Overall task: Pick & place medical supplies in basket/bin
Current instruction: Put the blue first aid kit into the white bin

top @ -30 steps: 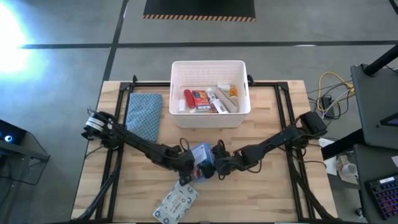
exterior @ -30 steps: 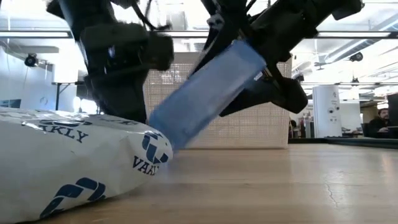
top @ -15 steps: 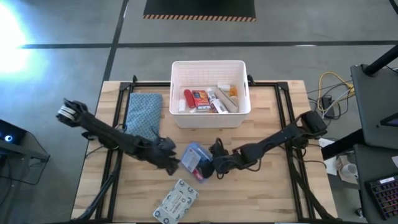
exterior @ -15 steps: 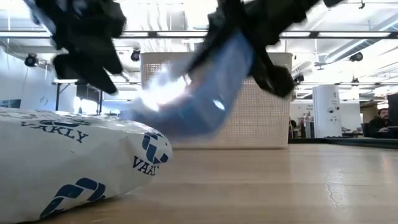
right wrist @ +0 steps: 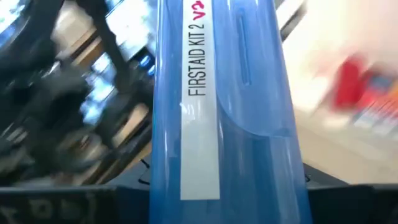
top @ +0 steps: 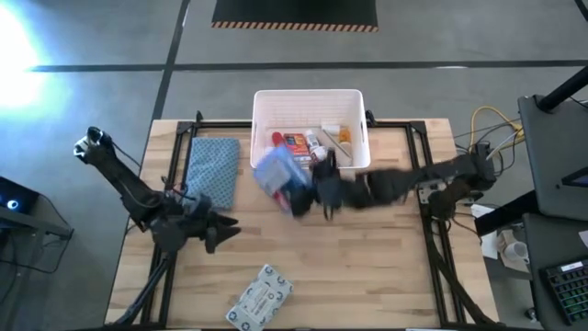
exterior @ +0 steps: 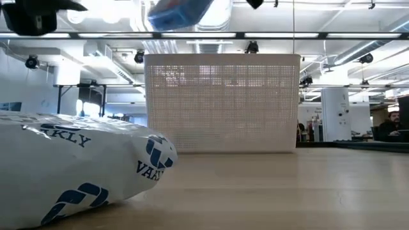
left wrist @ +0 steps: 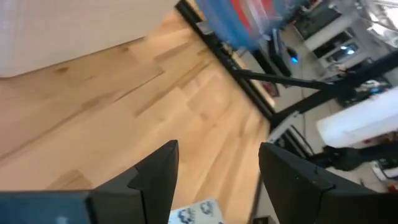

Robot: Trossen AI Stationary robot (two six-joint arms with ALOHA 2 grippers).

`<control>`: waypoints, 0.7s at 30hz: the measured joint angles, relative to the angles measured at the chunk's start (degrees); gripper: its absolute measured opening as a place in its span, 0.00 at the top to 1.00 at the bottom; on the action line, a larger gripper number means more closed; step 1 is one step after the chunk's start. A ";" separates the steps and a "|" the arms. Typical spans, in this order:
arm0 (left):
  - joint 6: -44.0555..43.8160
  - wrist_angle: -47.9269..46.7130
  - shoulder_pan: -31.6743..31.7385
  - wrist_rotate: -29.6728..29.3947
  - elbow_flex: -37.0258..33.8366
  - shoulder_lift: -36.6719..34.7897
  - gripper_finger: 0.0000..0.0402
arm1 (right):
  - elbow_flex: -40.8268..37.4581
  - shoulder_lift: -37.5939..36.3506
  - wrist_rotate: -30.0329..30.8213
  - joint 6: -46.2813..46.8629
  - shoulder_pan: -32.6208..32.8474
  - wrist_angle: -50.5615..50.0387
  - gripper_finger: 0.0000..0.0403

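Blue first aid kit pouch is clamped in the right gripper, up off the table and right at the near-left corner of the white bin, partly over the rim. You can read "FIRSTAID KIT 2" on it in the wrist view. Bin's already got a red tube and packets in it. Left gripper sits spread apart with nothing in it over by the blue-grey cloth. Patterned flat pack lies near the table's front edge.

A robotics lab in an open-plan office: wooden workbench, concrete floor, ceiling strip lights, desk keyboard.
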 joint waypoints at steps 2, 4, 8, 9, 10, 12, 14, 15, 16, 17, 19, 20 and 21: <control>1.70 0.30 -0.55 0.01 0.87 -0.39 0.50 | 3.26 -0.27 -0.43 -3.07 -4.57 -2.75 0.63; 3.75 0.37 -1.06 0.01 2.08 -0.31 0.50 | 5.78 -0.18 -1.77 -4.95 -10.12 -5.59 0.63; 6.08 0.25 -1.77 0.98 3.57 0.69 0.50 | 7.40 1.18 -6.35 -5.08 -20.87 -11.12 0.63; 6.16 0.30 -1.87 1.46 3.77 1.01 0.50 | 7.35 1.79 -7.46 -5.35 -23.01 -11.52 0.62; 6.19 0.34 -1.98 2.25 3.86 1.31 0.50 | 7.08 2.37 -7.89 -5.50 -24.51 -11.76 0.62; 6.20 0.17 -2.48 4.29 3.85 2.02 0.50 | 6.59 2.98 -7.96 -6.70 -26.17 -11.93 0.59; 5.99 0.21 -3.23 6.53 3.70 2.97 0.50 | 6.03 3.03 -8.16 -7.33 -26.65 -11.49 0.56; 5.34 0.13 -3.62 7.64 3.66 3.64 0.50 | 5.70 3.04 -8.22 -7.29 -26.62 -11.47 0.53; 4.86 0.14 -3.98 8.72 3.62 4.34 0.50 | 5.49 3.06 -8.21 -7.31 -26.42 -11.61 0.51; 4.09 0.13 -4.27 9.67 3.58 5.04 0.50 | 5.38 3.08 -8.16 -7.60 -26.01 -11.65 0.48; 2.94 -0.27 -4.94 11.36 3.58 6.61 0.50 | 5.35 3.05 -7.53 -9.19 -25.02 -11.55 0.42; 2.30 -0.31 -5.29 12.16 3.51 7.32 0.50 | 5.37 2.81 -6.69 -10.52 -24.45 -11.57 0.38; 1.77 -0.33 -5.60 13.20 3.43 8.10 0.50 | 5.53 2.59 -5.96 -11.69 -23.84 -12.02 0.35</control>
